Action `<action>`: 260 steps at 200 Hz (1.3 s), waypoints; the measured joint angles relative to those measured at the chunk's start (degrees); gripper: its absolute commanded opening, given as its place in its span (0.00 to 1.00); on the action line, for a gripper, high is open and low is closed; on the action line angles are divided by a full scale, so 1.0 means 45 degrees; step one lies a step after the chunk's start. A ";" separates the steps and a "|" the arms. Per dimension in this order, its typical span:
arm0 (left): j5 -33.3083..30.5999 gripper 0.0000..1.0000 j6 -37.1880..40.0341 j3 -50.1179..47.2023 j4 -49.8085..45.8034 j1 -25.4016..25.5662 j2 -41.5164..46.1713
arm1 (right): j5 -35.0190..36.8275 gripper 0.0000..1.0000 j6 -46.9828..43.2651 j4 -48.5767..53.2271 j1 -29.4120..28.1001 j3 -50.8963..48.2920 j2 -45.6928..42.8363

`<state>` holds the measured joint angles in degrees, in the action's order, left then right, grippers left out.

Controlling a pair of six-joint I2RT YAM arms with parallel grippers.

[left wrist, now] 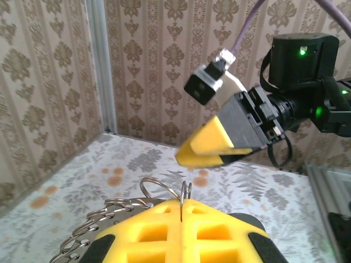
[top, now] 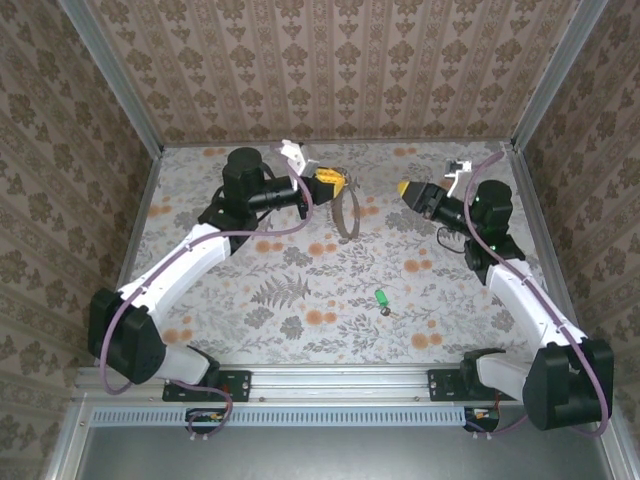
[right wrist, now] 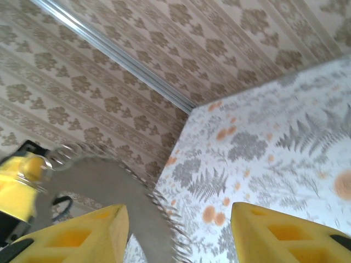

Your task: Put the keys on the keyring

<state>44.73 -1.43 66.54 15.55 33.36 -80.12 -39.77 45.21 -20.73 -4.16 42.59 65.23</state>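
Green key (top: 381,298): it lies flat on the floral table (top: 250,310), nearer the arm bases than either gripper and well apart from both. Nothing touches it.
Keyring (top: 347,215): this thin hoop hangs from the tip of your left gripper (top: 340,186), over the far middle of the table. You cannot tell whether its lower edge rests on the surface.
Left gripper: it is clamped on the keyring. In the left wrist view the yellow fingers meet with no gap, a wire loop stands up out of their seam, and coiled metal trails off to the left.
Right gripper (top: 404,189): it faces the left one across a gap, near the hoop but apart from it. Its own camera shows the yellow fingers partly open and holding nothing. The blurred hoop passes close by one finger, and you cannot tell if they touch.
Done so far: you have the keyring secured in one gripper, facing the other arm.
Left to do: you have yet to pick up the key and thread it on.
Progress: early, by my judgement; only the setup is done.
Likely next: send your free right gripper down for the key.
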 measured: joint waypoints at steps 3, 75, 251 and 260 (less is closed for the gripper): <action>-0.0034 0.00 0.0073 -0.0049 0.0068 0.0000 0.0024 | 0.0024 0.54 0.0005 0.0029 0.0000 -0.0092 0.0000; -0.0704 0.00 0.1365 -0.0321 0.0573 0.0092 0.0058 | 0.0384 0.54 0.0185 0.0151 0.0010 -0.1491 -0.0092; -0.2992 0.00 0.1569 -0.2327 0.0267 0.0257 0.1705 | 0.3089 0.52 -0.2268 0.7101 -0.1860 -0.2565 -0.0869; -0.3104 0.00 0.1457 -0.2501 0.0243 0.0257 0.1904 | 0.3473 0.51 -0.2346 0.7373 -0.2234 -0.2565 -0.0792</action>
<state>30.76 5.13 55.29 16.64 34.52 -71.55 -24.14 34.65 12.45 -14.22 31.05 61.67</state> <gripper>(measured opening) 0.045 0.524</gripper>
